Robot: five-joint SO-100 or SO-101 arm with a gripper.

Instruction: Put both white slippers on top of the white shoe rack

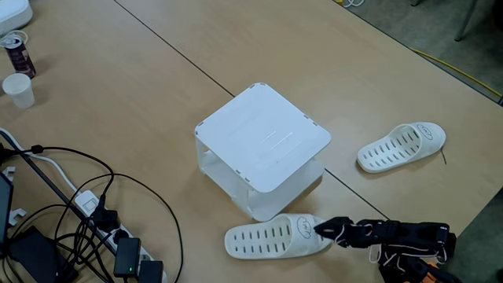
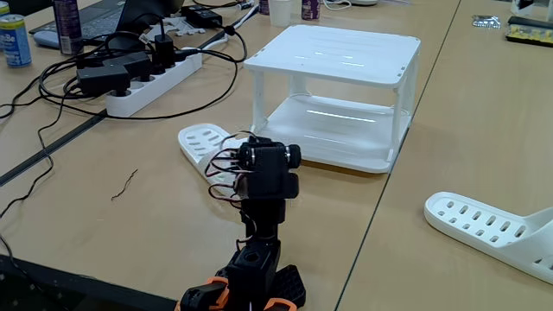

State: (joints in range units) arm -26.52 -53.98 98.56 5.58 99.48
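The white shoe rack (image 1: 263, 141) is standing at mid-desk (image 1: 377, 71), its top shelf bare in both fixed views. One white slipper (image 1: 277, 236) is lying just near of the rack in a fixed view, sole down. The gripper (image 1: 322, 229) is reaching in from the right and meeting this slipper's right end; whether the fingers are clenched on it cannot be told. The second white slipper (image 1: 401, 146) is lying right of the rack, well apart from it. Cables and a power strip (image 1: 118, 244) are occupying the near-left desk area.

1 view high, 1 low behind arm (image 2: 259, 225) (rack (image 1: 263, 141) shared)
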